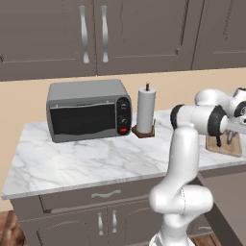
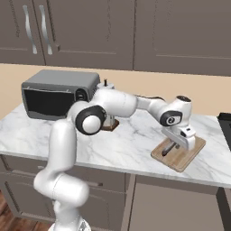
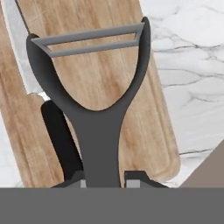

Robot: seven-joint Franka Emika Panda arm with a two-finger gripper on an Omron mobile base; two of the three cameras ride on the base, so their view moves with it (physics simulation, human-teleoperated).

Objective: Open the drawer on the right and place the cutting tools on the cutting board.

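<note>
The tool [image 3: 104, 177] is clamping a dark forked peeler [image 3: 92, 100] above the cutting board [image 3: 105, 57] on the marble worktop [image 2: 113, 144], beside a knife [image 3: 26, 65].

Knife [image 3: 26, 65] lies on cutting board [image 3: 109, 65], beneath peeler [image 3: 94, 122].

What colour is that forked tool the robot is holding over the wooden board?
Dark grey all over, handle and fork alike; the forked tool shows best in the hand view.

Bright, even, rendered light; soft faint shadows, no glare, slightly coarse detail.
</note>
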